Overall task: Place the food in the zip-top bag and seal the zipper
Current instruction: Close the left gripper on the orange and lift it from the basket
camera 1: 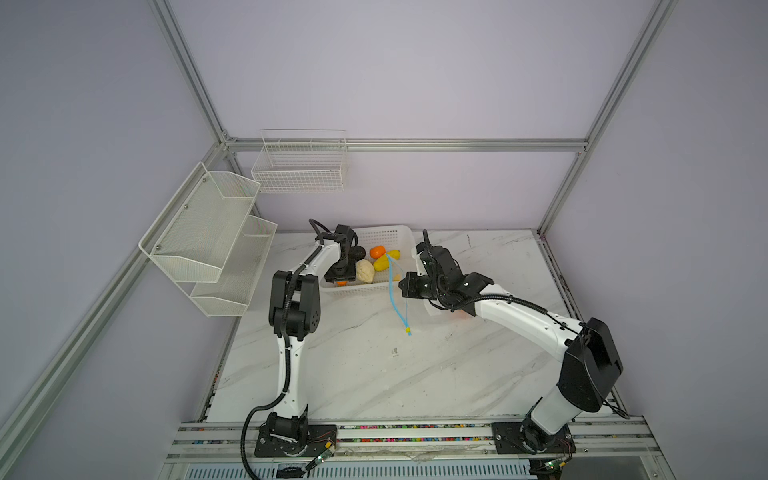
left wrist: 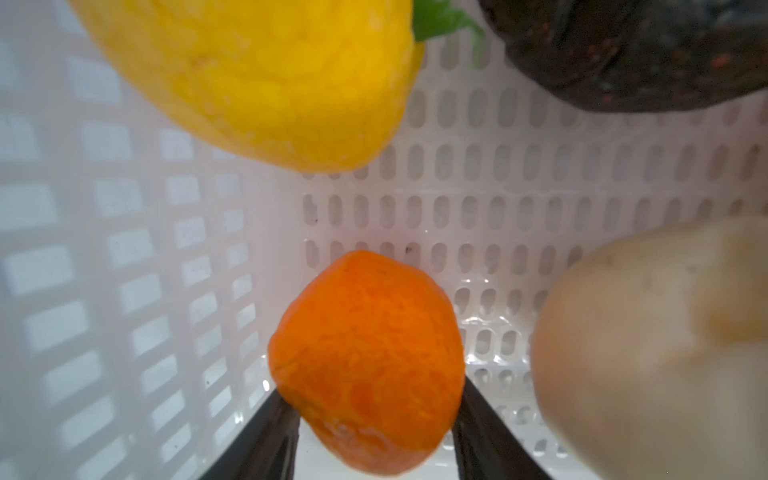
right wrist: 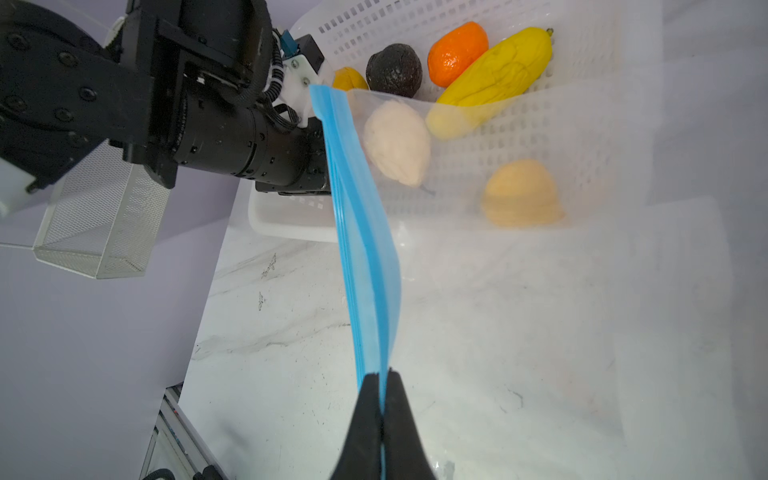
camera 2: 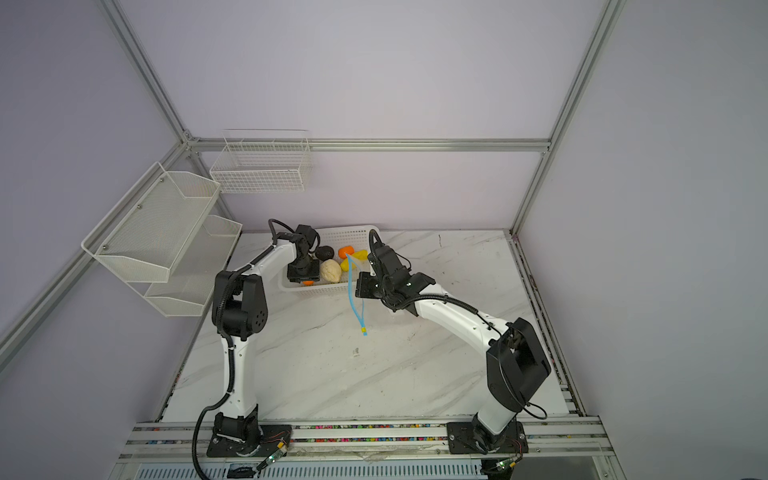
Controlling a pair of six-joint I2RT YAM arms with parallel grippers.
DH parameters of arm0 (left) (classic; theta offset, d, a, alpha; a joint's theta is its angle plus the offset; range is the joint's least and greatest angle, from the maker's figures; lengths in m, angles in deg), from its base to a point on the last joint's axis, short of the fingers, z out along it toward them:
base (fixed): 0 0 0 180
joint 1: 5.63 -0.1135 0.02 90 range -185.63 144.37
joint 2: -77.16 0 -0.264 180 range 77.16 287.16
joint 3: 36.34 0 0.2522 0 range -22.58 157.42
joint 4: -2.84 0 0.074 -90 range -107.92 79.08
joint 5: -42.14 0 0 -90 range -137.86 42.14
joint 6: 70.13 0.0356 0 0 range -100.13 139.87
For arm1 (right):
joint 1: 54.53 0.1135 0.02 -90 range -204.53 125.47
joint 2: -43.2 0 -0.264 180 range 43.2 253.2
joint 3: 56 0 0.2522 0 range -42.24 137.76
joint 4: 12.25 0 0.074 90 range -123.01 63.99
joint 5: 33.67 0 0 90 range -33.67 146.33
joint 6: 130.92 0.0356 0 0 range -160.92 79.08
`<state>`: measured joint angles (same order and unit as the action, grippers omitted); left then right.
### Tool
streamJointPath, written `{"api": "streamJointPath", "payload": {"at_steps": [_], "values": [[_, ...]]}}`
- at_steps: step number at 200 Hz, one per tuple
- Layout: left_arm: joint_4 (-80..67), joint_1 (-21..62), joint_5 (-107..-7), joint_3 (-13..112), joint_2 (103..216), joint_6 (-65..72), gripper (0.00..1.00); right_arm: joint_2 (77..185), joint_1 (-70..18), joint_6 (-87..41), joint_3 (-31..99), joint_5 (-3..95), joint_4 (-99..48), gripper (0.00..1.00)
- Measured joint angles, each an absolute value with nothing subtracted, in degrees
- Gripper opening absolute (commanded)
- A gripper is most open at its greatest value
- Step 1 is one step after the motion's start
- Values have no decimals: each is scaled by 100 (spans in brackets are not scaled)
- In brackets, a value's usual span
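Orange toy chunk (left wrist: 365,361) sits right between the fingers of the left gripper (left wrist: 374,392), down in the white basket (camera 1: 353,289). Jaws are about half apart, one finger against each side, and I can't tell if they've actually bitten. The right gripper (right wrist: 380,376) is pinched tight on the blue zipper (right wrist: 365,232), holding the zip-top bag (right wrist: 540,311) up just beside the basket's right end, with the yellow slider (camera 1: 408,331) dangling toward the table. All the food I can see is in the basket, none in the bag.

Worries: the chunk is rounded and tapered, so a squeeze near its tip could squirt it out toward the yellow pepper (left wrist: 257,75). Bigger one: the bag hangs from a single pinch with the lips only partly apart, so the mouth looks half open and floppy, and a dropped piece could bounce off.

Surface is a scuffed white marble-look tabletop (camera 1: 374,374). Lilac walls, aluminium frame, white wire shelves (camera 1: 208,232) on the wall left of the basket.
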<state>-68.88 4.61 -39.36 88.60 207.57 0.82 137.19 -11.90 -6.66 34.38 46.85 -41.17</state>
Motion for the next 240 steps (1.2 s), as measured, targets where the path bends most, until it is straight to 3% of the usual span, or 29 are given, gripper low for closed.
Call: {"api": "streamJointPath", "payload": {"at_steps": [106,195,240], "values": [[-6888,461,-4153,8857,20556,73,53,13752,-1190,-649,3442,4620,-4077,0],[-6603,461,-4631,7841,18960,-117,52,13770,-1190,-642,3447,4602,-4032,0],[-6324,461,-5337,6901,17975,-222,53,13770,-1190,-605,3447,4591,-3997,0]]}}
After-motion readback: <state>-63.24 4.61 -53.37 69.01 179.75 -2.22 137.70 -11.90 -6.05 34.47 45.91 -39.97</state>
